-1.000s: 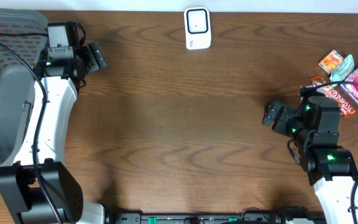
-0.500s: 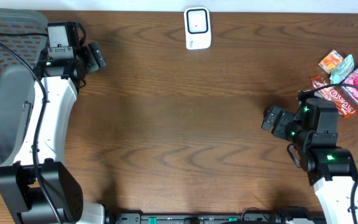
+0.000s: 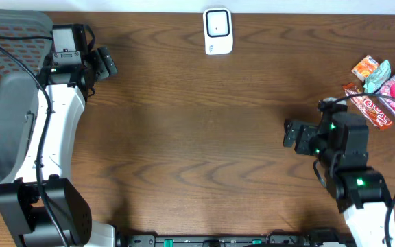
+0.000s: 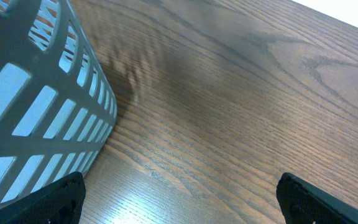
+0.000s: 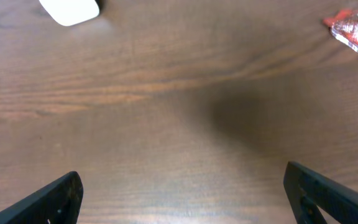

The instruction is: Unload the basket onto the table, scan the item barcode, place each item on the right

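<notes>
Fig. | item: snack packets heaped well right of the scanner | right gripper: jaws spread, empty, nearer arm; packets lie off to its right, so you swing right | left gripper: spread, empty, left of scanner

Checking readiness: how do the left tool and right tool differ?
The left tool sits far left beside the grey basket; the right tool hangs near the snack packets. The right tool's camera shows the white scanner; the left tool's shows the basket. Both are open and empty.
</notes>
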Controlling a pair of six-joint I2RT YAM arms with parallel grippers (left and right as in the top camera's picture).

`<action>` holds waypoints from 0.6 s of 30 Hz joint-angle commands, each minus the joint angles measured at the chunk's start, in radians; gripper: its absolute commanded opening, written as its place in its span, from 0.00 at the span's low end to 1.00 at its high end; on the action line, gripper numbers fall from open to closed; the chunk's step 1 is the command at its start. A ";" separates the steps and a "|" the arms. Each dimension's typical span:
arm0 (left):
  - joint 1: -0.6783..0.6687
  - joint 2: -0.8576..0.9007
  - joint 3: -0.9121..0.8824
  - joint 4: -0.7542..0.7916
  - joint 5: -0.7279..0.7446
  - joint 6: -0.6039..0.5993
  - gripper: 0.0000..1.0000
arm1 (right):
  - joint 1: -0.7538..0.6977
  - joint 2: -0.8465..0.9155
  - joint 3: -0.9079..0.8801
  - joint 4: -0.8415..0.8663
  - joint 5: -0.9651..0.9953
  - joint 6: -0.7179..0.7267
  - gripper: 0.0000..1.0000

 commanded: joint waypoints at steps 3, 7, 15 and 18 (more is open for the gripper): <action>0.004 0.005 0.005 -0.002 -0.009 -0.009 0.98 | 0.009 -0.126 -0.121 0.086 0.002 -0.035 0.99; 0.004 0.005 0.005 -0.002 -0.009 -0.009 0.98 | 0.009 -0.232 -0.238 0.178 -0.006 -0.035 0.99; 0.004 0.005 0.005 -0.002 -0.009 -0.009 0.98 | 0.008 -0.476 -0.454 0.333 -0.010 -0.035 0.99; 0.004 0.005 0.005 -0.002 -0.009 -0.009 0.98 | 0.008 -0.568 -0.518 0.365 -0.019 -0.035 0.99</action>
